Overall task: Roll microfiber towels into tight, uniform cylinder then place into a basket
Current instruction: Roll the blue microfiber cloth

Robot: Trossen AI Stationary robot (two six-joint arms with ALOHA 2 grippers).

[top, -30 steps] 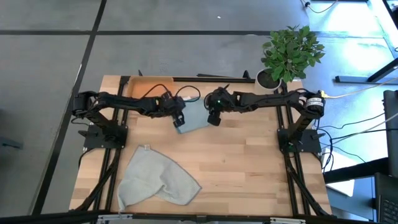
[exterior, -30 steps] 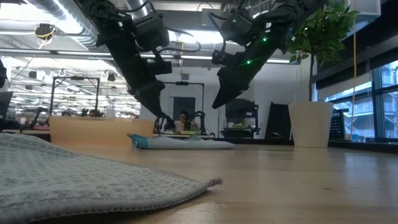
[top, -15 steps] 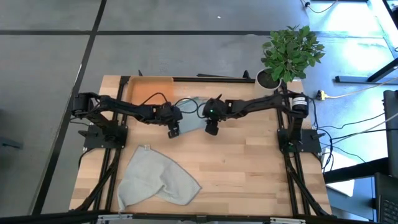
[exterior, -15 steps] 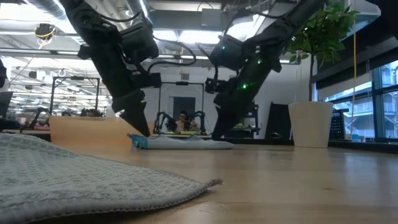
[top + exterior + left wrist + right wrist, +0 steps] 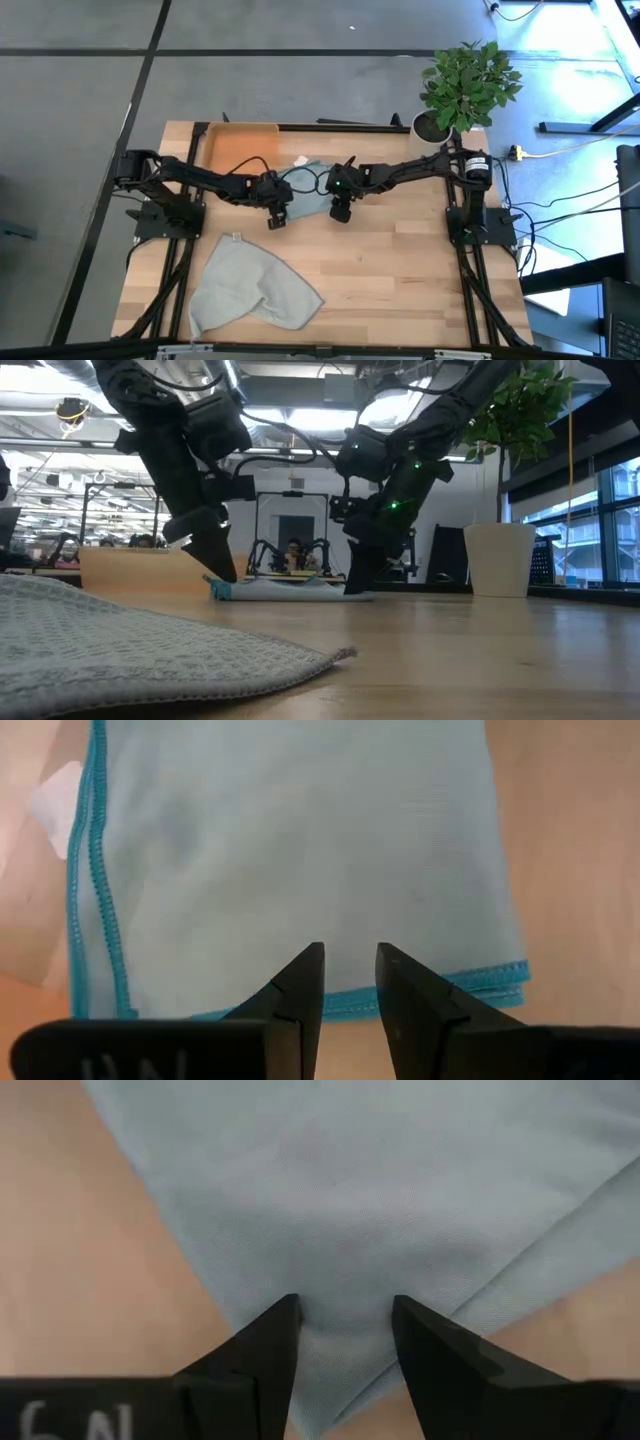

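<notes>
The light teal-blue towel [image 5: 305,180] lies flat on the wooden table, just right of the orange basket [image 5: 240,145]. My left gripper [image 5: 278,216] is low at the towel's near left part. In its wrist view its fingers [image 5: 350,975] stand a little apart above the stitched left edge [image 5: 470,982]. My right gripper [image 5: 340,211] is low at the towel's near right corner, part open, its fingers [image 5: 345,1330] standing either side of that corner [image 5: 320,1400]. The pale grey-green towel [image 5: 250,285] lies crumpled near the front edge. My left gripper slants down from the left side, its tips just inside the teal towel's stitched left edge [image 5: 340,1005]. Whether they touch the cloth, I cannot tell. My right gripper slants down over the near right corner [image 5: 345,1370]. Whether its tips touch the cloth, I cannot tell.
A white pot [image 5: 432,125] with a green plant stands at the table's far right corner. The basket's low wall [image 5: 150,565] rises just left of the teal towel [image 5: 290,588]. Bare wood lies between the two towels and toward the right edge.
Both grippers have come down to the table and a little toward its near edge, tipping more steeply downward. They now stand at the teal towel's left and right ends. The left one has also gone slightly toward the table's left. The towel has stayed flat where it was.
</notes>
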